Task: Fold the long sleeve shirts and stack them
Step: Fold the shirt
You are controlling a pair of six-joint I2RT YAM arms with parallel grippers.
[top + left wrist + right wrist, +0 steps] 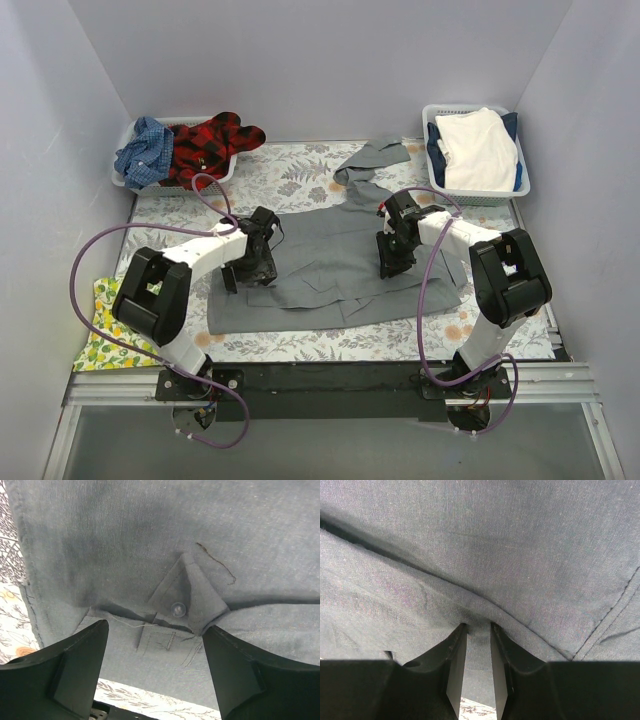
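We see a grey sleeve between the left basket and right basket; the grey shirt covers the middle.

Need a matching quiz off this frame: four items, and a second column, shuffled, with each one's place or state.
Items
1. grey shirt
2. red plaid shirt
3. lemon-print cloth
4. left gripper

Place or state
A. in the far-left basket
B. open over a buttoned sleeve cuff
C. spread across the middle of the table
D. at the table's near-left corner

Pairs: 1-C, 2-A, 3-D, 4-B
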